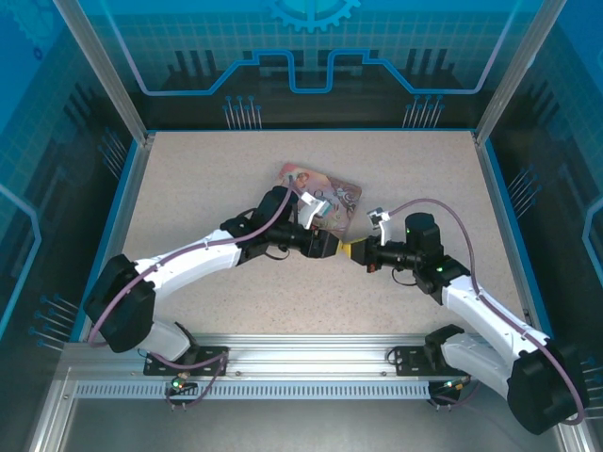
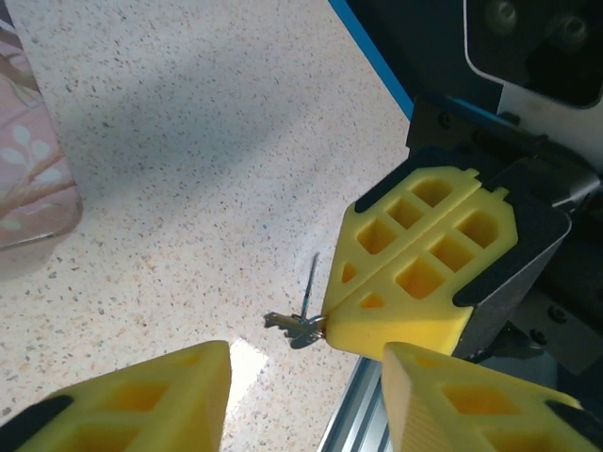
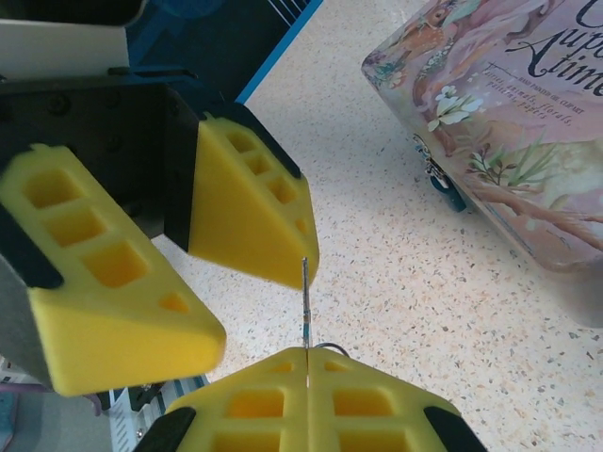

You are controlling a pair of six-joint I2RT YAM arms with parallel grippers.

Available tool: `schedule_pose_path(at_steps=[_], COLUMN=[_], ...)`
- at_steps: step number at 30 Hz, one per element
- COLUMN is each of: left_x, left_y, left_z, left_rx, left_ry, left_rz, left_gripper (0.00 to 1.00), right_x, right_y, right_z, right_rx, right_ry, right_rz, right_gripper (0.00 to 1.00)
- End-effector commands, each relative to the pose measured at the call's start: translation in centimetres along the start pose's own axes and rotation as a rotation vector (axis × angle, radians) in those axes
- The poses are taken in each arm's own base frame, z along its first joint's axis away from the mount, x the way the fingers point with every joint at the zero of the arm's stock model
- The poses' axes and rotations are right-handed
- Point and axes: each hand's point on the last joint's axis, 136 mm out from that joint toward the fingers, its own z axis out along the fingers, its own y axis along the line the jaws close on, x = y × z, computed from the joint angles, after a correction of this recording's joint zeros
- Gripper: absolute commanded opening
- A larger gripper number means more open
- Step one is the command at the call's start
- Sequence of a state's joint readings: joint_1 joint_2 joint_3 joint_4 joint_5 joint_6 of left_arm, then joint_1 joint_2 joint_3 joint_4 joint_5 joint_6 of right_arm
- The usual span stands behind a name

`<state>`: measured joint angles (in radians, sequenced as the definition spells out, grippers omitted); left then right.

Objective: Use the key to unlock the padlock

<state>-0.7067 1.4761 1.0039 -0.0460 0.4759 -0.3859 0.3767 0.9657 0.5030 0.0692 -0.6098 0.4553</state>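
**Speckled table: key is held, lock not yet reached**

Beige speckled table (image 1: 188, 188) carries all the work. Near its middle the two claws meet almost tip to tip. The right claw (image 3: 307, 363) is closed tightly on the key (image 2: 298, 326), which sticks out from the tips as a thin dark blade. The left claw (image 2: 306, 386) stands wide apart just beside the key and grips nothing. Farther away lies the pink tin (image 3: 509, 104). The small teal padlock (image 3: 448, 188) hangs at its side wall, apart from both claws. I judge the step in hand is passing the key between the claws. Next, the left claw should probably close on the key and the right claw let go. The key tip must then line up with the keyhole, which I cannot see.
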Motion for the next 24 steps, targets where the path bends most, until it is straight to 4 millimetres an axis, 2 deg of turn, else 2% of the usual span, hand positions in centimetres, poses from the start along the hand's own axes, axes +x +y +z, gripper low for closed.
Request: schedule_pose_path(at_steps=[1, 5, 8, 24], left_x=[-1.4, -2.0, -2.3, -2.1], left_y=[-0.1, 0.7, 0.4, -1.1], left_z=[-1.3, -2.1, -2.3, -0.2], left_rx=[0.005, 0.004, 0.037, 0.143], left_ry=[-0.074, -0.115, -0.138, -0.095], left_rz=[-0.017, -0.057, -0.078, -0.096], left_gripper=[0.52, 0.53, 0.52, 0.46], right_x=[0.5, 0.3, 0.0, -1.8], right_y=[-0.8, -0.7, -0.2, 1.6], right_z=[-0.2, -0.2, -0.3, -0.6], right_rx=[0.019, 0.006, -0.019, -0.095], right_ry=[-0.003, -0.020, -0.034, -0.095], right_rz=[0.034, 0.046, 0.044, 0.050], right_gripper=[0.00, 0.00, 0.00, 0.00])
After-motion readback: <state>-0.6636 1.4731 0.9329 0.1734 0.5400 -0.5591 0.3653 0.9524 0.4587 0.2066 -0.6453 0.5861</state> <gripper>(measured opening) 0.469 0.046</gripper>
